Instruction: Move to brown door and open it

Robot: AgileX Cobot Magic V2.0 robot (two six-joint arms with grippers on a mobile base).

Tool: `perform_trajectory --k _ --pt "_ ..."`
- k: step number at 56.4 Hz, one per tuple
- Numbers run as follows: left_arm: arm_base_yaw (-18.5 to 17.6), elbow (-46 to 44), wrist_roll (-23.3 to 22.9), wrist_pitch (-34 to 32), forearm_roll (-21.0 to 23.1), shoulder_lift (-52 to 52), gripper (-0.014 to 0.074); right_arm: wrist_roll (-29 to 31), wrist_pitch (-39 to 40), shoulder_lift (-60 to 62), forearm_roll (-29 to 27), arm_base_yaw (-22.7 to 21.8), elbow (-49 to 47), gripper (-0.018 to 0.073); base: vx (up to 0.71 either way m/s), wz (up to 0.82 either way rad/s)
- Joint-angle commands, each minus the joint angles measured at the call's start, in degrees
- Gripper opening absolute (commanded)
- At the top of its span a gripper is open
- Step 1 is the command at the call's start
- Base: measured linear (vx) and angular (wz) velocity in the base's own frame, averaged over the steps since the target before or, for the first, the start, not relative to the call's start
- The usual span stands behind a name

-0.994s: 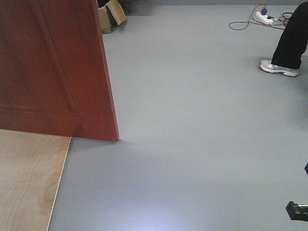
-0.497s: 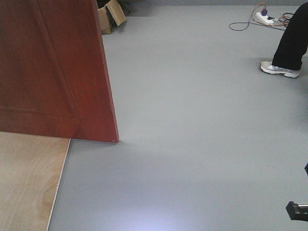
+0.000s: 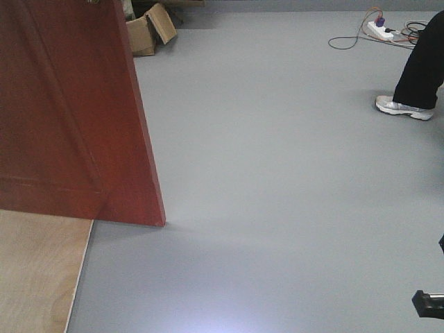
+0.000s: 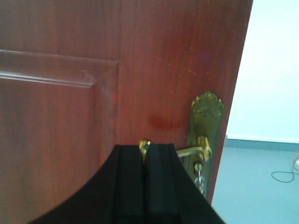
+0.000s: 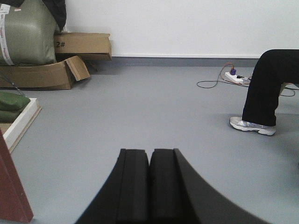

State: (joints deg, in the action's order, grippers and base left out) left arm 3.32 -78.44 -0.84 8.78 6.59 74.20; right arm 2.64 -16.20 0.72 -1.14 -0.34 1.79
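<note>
The brown door point(image 3: 69, 125) stands ajar at the left of the front view, with its free edge toward the middle. In the left wrist view the door point(image 4: 70, 116) fills most of the frame. It carries a brass plate point(image 4: 205, 116) and a brass lever handle point(image 4: 191, 150). My left gripper point(image 4: 145, 149) is shut and empty in front of the lever's free end, whose tip shows just above the fingertips. A key hangs below the lever. My right gripper point(image 5: 149, 151) is shut and empty over grey floor. The door's bottom corner point(image 5: 11, 196) shows at its lower left.
Open cardboard boxes point(image 3: 149, 28) lie behind the door, with a green sack point(image 5: 25, 32) beside them. A person's leg and white shoe point(image 3: 406, 106) stand at the right, near a power strip with cables point(image 3: 380, 29). A plywood sheet point(image 3: 35, 277) lies under the door.
The door's bottom corner has shifted left and lower in the front view, and more of the cardboard boxes shows behind it. The shoe has barely moved.
</note>
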Motion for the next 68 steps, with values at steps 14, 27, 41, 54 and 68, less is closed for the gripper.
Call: perform_trajectory --k 14,27,41,54,68 --pt "-0.38 -1.60 -0.29 -4.61 0.02 -1.47 -0.0006 0.31 4.70 0.57 0.35 0.11 0.22 0.0000 0.21 -0.07" --pt "-0.38 -1.60 -0.29 -4.61 0.02 -1.47 -0.0006 0.31 4.70 0.57 0.35 0.11 0.22 0.0000 0.20 -0.04" --pt "-0.38 -1.60 -0.29 -4.61 0.02 -1.47 -0.0006 0.31 4.70 0.57 0.35 0.11 0.22 0.0000 0.19 0.01" --pt "-0.38 -1.60 -0.29 -4.61 0.02 -1.47 -0.0006 0.31 4.70 0.57 0.35 0.11 0.22 0.0000 0.15 0.04" --pt "-0.38 -1.60 -0.29 -4.61 0.02 -1.47 -0.0006 0.31 4.70 0.57 0.35 0.11 0.22 0.0000 0.12 0.03"
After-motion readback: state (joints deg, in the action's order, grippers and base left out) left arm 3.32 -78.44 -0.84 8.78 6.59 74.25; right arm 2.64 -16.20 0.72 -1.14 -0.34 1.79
